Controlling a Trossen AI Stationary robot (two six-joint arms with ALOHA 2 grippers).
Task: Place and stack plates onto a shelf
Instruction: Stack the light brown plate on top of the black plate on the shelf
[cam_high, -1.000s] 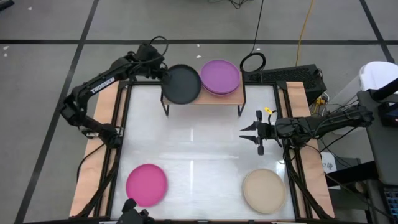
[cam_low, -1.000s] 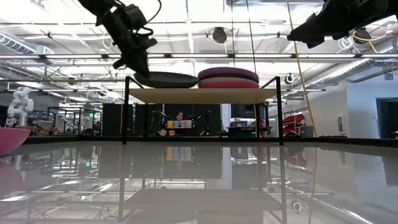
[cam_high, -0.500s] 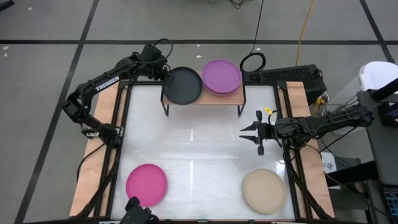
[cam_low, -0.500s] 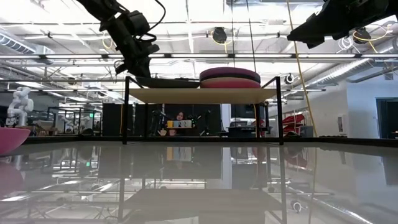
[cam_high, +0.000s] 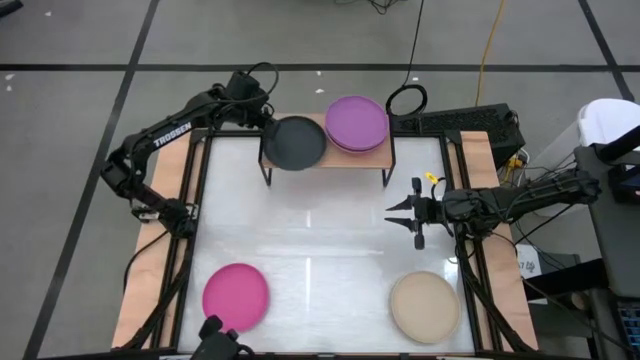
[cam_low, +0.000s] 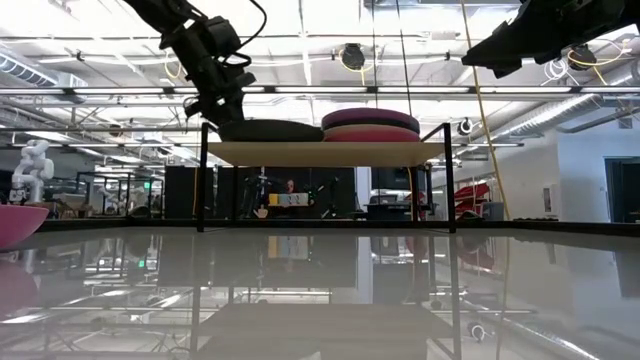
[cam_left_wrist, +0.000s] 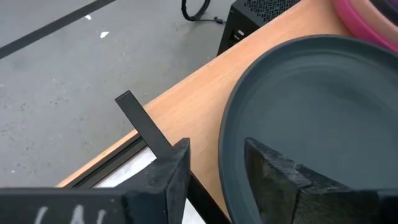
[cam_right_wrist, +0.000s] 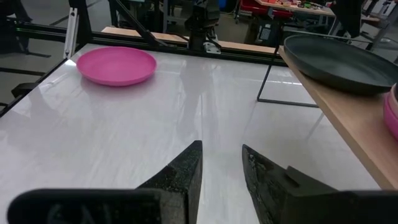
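Black plate (cam_high: 295, 143): flat on the shelf (cam_high: 375, 157) beside the purple stack (cam_high: 355, 123); left tool (cam_left_wrist: 214, 174) apart astride its rim, should withdraw upward; right tool (cam_right_wrist: 221, 171) apart, idle.

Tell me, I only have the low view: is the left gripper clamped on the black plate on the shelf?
Observer: No. The left wrist view shows the left gripper with fingers apart, straddling the rim of the black plate, which lies on the shelf.
Operator: Which plates are on the table?
Observer: Two: a magenta plate on the left arm's side and a beige plate on the right arm's side.
Operator: Where is the right gripper?
Observer: The right gripper hovers open and empty over the table, between the shelf and the beige plate.
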